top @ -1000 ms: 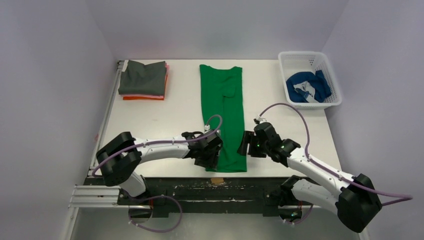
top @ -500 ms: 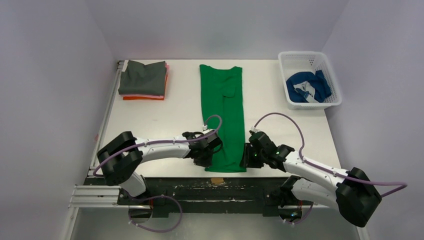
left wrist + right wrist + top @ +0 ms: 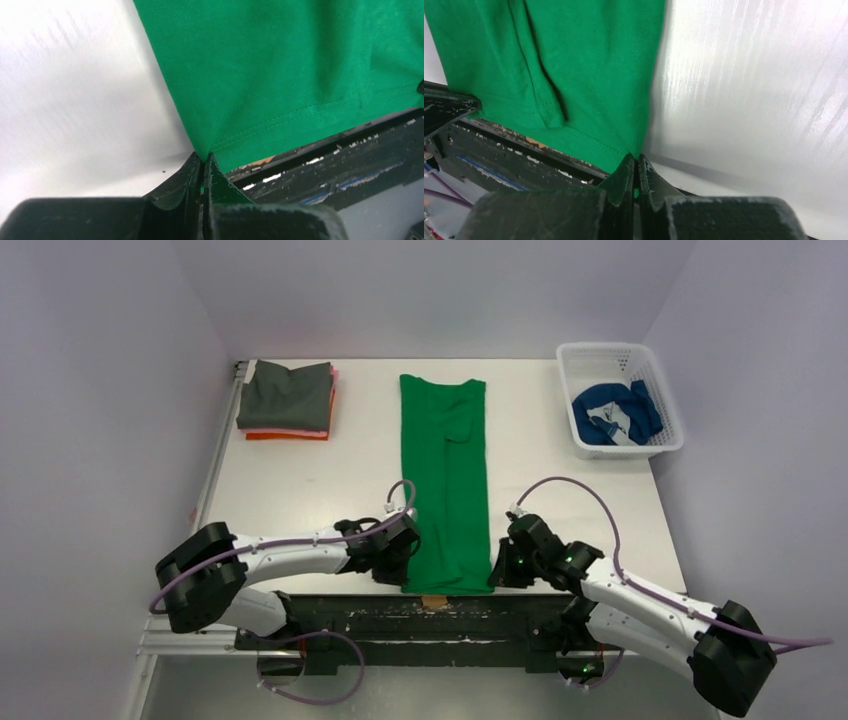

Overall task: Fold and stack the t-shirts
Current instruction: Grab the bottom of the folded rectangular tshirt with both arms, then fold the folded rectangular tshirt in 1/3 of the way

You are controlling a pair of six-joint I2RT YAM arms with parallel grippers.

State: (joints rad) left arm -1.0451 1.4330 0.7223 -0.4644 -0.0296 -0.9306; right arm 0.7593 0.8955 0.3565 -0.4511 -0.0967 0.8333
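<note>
The green t-shirt is lying as a long folded strip down the middle of the table, its hem hanging just over the near edge. The left fingers are pinching the hem's left corner, closed tight on the cloth; the right fingers are pinching the right corner likewise. A folded stack, dark grey uppermost, is sitting far left; a blue t-shirt is lying in the white basket.
</note>
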